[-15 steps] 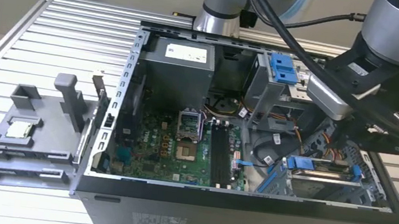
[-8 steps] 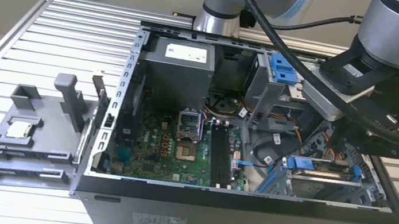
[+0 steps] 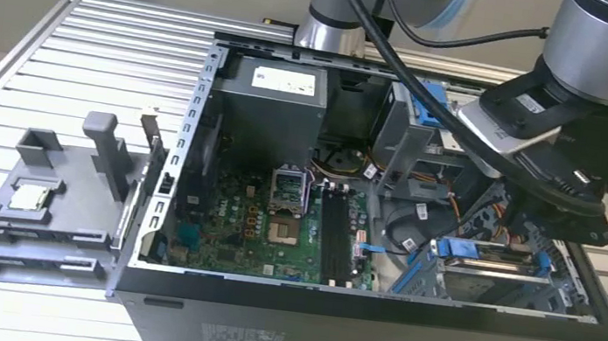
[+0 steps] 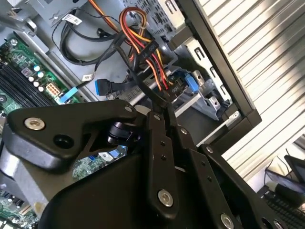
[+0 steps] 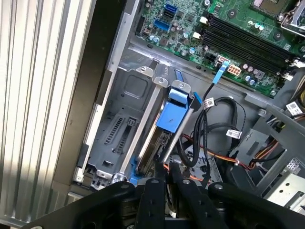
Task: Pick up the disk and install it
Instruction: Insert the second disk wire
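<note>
Disk [image 5: 153, 149]: silver-grey drive with a blue carrier rail [image 5: 173, 113], standing on edge in the grey metal drive cage [image 5: 125, 93] at a corner inside the open computer case [image 3: 376, 339]. In the exterior view the disk [image 3: 495, 260] lies in the case's corner at that view's right, beside the case's near wall, with its blue piece facing the motherboard [image 3: 274, 219].

Gripper [image 5: 164, 174]: black, lowered into the case directly over the disk's end, on a silver and black arm [image 3: 601, 60] that reaches in over the case's rim. In the second wrist view the gripper [image 4: 163, 110] hangs just before a bundle of red, yellow and orange cables [image 4: 143, 43]. Whether it is together or clamped on the disk cannot be told.

Motherboard: green, flat on the case's floor, with black memory slots [image 5: 248, 43] along the side nearest the drive cage.

Power supply [image 3: 272, 100]: grey box against the case's far wall.

Grey tray [image 3: 39, 219]: outside the case, on the exterior view's left, touching the case's side wall; a small square silver chip [image 3: 30, 196] rests on it.

Table [image 3: 10, 79]: ribbed aluminium, carrying the case and the tray.
</note>
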`<state>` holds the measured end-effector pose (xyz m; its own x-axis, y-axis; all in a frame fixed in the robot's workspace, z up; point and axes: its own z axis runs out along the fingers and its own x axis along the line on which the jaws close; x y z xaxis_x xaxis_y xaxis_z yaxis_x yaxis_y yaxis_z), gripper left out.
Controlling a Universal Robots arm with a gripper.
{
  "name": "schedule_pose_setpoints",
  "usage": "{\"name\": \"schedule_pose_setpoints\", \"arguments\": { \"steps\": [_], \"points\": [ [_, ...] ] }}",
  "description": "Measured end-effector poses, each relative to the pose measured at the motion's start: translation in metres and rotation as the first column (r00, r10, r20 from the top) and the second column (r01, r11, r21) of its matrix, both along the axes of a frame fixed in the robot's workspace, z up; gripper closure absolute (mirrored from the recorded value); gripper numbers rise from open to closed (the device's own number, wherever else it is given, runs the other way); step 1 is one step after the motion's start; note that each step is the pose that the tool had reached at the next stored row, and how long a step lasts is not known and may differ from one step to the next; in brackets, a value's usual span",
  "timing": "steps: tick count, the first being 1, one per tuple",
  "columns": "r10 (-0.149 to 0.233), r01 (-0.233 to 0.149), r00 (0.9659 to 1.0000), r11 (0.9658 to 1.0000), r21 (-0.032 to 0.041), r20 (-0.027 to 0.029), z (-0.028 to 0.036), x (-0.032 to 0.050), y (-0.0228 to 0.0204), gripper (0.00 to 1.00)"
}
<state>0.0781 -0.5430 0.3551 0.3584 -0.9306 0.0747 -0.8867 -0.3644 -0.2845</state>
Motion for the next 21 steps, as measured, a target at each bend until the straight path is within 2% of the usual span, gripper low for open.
{"name": "schedule_pose_setpoints", "arguments": {
  "steps": [13,17,19,21],
  "points": [
    [-0.001,0.001,1.0,1.0,-0.0001,0.0,0.0,-0.0002,-0.0001,1.0],
    [-0.017,0.017,0.9999,0.9999,0.0002,0.0,0.0,-0.0032,0.0,1.0],
    [-0.028,0.028,0.9996,0.9996,0.0026,-0.0001,0.0001,-0.0044,-0.0001,1.0],
    [-0.04,0.04,0.9992,0.9992,0.0104,-0.0003,0.0001,-0.0051,0.0,1.0]
  ]
}}
